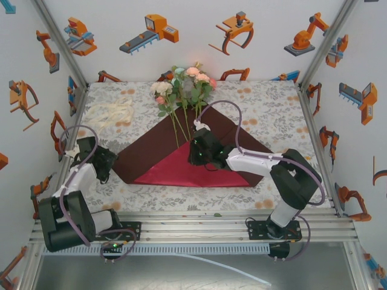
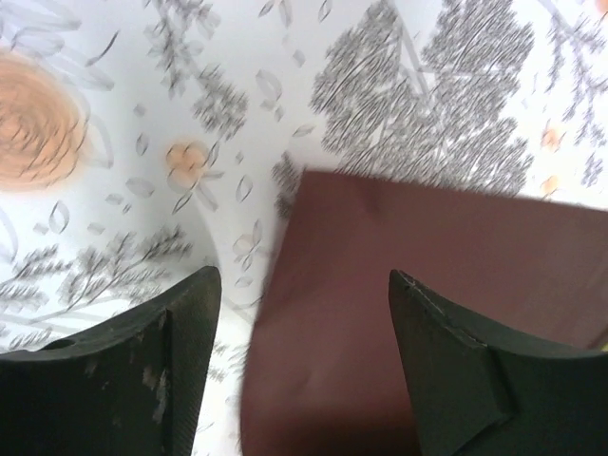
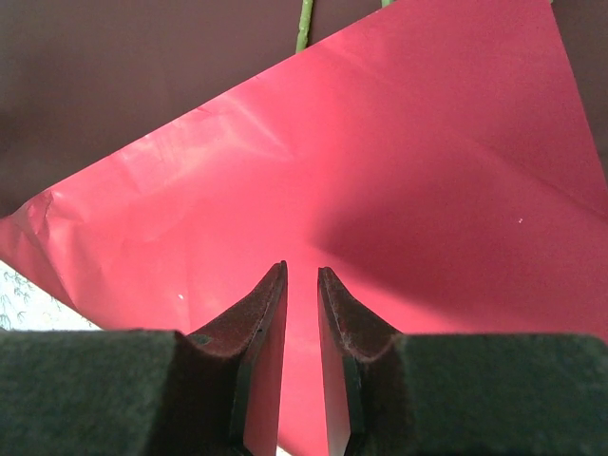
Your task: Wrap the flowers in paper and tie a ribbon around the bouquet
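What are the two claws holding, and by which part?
The left gripper holds nothing; it is open above the paper's corner. The right gripper, nearly shut, sits over its red folded part; whether it pinches it cannot be told.

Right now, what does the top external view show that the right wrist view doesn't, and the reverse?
Top external adds the rose heads of the flowers, the ribbon heaped at the far left of the tablecloth, and the left gripper by the paper's left corner. Right wrist adds close detail: the right gripper, jaws barely parted, over the glossy, creased flap. Shared: the paper, its brighter red folded flap, and a green stem lying on it.
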Available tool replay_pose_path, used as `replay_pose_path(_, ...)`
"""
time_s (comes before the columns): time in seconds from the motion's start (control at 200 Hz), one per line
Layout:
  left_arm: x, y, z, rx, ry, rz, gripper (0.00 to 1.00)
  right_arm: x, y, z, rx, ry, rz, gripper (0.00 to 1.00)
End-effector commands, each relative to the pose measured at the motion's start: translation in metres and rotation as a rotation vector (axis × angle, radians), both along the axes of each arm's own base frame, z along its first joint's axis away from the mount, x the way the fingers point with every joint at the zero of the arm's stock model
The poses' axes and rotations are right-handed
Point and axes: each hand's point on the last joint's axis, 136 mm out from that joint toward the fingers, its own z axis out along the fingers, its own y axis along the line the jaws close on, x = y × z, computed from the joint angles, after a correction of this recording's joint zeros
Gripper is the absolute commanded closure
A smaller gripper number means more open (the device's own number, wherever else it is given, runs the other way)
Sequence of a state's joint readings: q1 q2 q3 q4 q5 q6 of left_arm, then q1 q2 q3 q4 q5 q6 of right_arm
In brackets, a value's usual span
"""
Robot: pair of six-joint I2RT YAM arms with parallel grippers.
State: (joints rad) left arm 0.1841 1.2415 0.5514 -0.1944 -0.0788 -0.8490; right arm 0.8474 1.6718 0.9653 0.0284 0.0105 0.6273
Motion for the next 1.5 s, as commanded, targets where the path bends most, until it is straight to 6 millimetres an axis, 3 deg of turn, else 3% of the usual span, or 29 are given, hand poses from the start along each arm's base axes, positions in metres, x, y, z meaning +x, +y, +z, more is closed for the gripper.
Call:
replay_pose_path(0.0,0.017,0.003,-0.006,-0.004,-0.013,0.006,0.33,0.004,0.009,0.010,0.036,-0.027,0.032,0.77)
replay_pose_path(0.13,0.028,-0.023,-0.022,-0.115,-0.030,-0.082,0.41,0.001,0.007,0.001,0.026,-0.009,0.031,0.77)
replay_pose_path(0.335,0.025,-0.077,-0.031,-0.267,-0.047,-0.207,0.49,-0.004,-0.005,-0.025,-0.035,0.032,0.012,0.76)
replay_pose_path(0.446,0.020,-0.091,-0.024,-0.318,-0.076,-0.234,0.49,-0.006,-0.008,-0.035,-0.054,0.044,0.015,0.76)
replay_pose_path(0.636,0.010,-0.094,-0.012,-0.325,-0.119,-0.236,0.46,-0.010,-0.013,-0.058,-0.113,0.074,0.033,0.76)
replay_pose_path(0.756,0.012,-0.106,-0.006,-0.382,-0.171,-0.273,0.47,-0.014,-0.011,-0.052,-0.089,0.079,0.043,0.76)
replay_pose_path(0.896,0.017,-0.138,0.015,-0.477,-0.243,-0.385,0.49,-0.011,-0.012,-0.042,-0.085,0.052,0.040,0.75)
replay_pose_path(0.961,0.017,-0.148,0.029,-0.481,-0.280,-0.436,0.44,-0.010,-0.011,-0.041,-0.087,0.048,0.046,0.75)
replay_pose_path(1.111,0.010,-0.150,0.054,-0.410,-0.329,-0.472,0.18,-0.011,-0.006,-0.038,-0.067,0.056,0.059,0.74)
replay_pose_path(1.182,0.006,-0.150,0.059,-0.378,-0.332,-0.497,0.15,-0.011,-0.004,-0.038,-0.061,0.058,0.060,0.74)
replay_pose_path(1.277,0.001,-0.150,0.050,-0.349,-0.288,-0.514,0.15,-0.010,-0.003,-0.038,-0.057,0.056,0.063,0.74)
replay_pose_path(1.372,0.001,-0.159,0.041,-0.332,-0.258,-0.571,0.24,-0.010,0.000,-0.036,-0.047,0.060,0.072,0.74)
replay_pose_path(1.497,0.004,-0.166,0.033,-0.288,-0.211,-0.624,0.53,-0.011,0.005,-0.021,-0.026,0.047,0.095,0.71)
